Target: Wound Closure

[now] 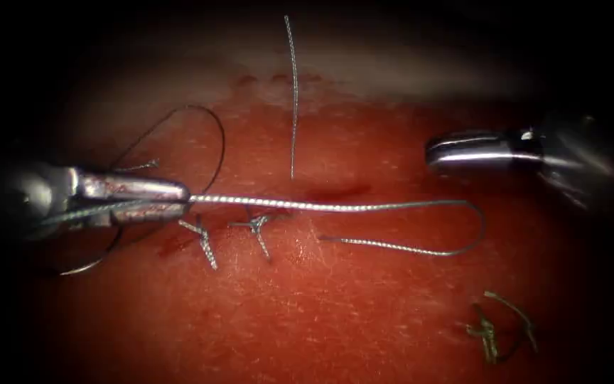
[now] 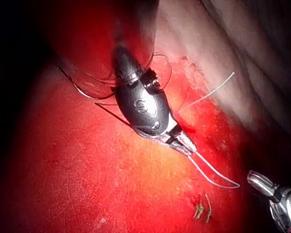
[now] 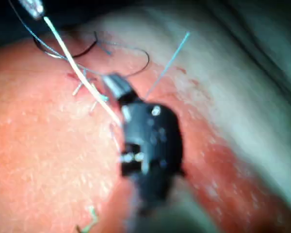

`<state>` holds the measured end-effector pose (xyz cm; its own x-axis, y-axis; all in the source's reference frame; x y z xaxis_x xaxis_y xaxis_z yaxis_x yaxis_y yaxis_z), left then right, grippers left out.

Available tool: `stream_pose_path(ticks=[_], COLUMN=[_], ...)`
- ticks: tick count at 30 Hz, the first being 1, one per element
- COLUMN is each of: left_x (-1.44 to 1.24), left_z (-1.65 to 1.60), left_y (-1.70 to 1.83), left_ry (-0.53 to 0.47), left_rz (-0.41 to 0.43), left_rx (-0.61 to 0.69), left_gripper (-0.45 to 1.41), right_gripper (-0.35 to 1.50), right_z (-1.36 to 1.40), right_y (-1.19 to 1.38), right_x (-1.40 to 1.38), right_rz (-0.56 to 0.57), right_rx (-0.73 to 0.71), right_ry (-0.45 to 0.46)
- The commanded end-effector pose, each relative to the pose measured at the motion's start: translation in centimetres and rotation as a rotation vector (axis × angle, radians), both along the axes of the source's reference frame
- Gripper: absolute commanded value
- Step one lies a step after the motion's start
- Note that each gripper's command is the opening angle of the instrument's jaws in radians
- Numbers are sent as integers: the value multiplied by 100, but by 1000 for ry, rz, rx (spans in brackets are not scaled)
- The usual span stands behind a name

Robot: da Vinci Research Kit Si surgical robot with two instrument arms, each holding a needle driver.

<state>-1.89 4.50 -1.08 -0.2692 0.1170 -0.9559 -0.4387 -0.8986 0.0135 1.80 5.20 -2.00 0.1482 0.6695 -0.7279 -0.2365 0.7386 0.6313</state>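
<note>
We see three knotted stitches (image 1: 204, 238) done on the tissue (image 1: 335, 320); the left tool (image 1: 179, 195) has its fingers clamped on thread (image 1: 335, 207), the needle (image 1: 90, 264) lies loose lower left, and the right tool (image 1: 438, 155) holds nothing, fingers apparently closed.

Two wristed needle drivers, metal tips on dark housings.
The left pincer (image 1: 168, 195) is slim, polished silver metal, smeared with red, tapering from a grey rounded wrist; from close it shows a dark oval housing (image 2: 141, 108) with an embossed mark and small pivot screws. The right pincer (image 1: 438, 154) is a glossy, blunt silver tip; its wrist is a black block (image 3: 150, 141) bearing bright round screws.
</note>
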Motion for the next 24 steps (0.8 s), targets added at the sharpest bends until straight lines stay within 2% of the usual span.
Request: stream_pose_path(ticks=[1, 2, 6, 10, 13, 14, 16, 24], left_x=[-6, -8, -9, -14, -21, -27, -31, -32], left_z=[6, 6, 7, 14, 23, 34, 48, 100], left_y=[-4, -5, -3, -1, -1, -1, -2, 0], left_ry=[-6, -2, 21, 88, 146, 205, 244, 329], left_rz=[5, -1, -46, -152, -203, -236, -256, -350], left_rx=[3, 3, 7, 2, 4, 5, 18, 49], left_gripper=[-35, -35, -35, -35, -35, -35, -35, -35], right_gripper=[-35, -35, -35, -35, -35, -35, -35, -35], right_z=[26, 40, 72, 94, 93, 89, 86, 69], right_y=[3, 4, -1, -20, -27, -31, -35, -44], right_x=[11, 17, 30, 50, 63, 70, 77, 96], right_rz=[-8, -9, -59, -102, -122, -135, -143, -134], right_rx=[-26, -33, -45, -32, -23, -16, -10, -4], right_ry=[-40, -63, -49, -8, 10, 20, 31, 63])
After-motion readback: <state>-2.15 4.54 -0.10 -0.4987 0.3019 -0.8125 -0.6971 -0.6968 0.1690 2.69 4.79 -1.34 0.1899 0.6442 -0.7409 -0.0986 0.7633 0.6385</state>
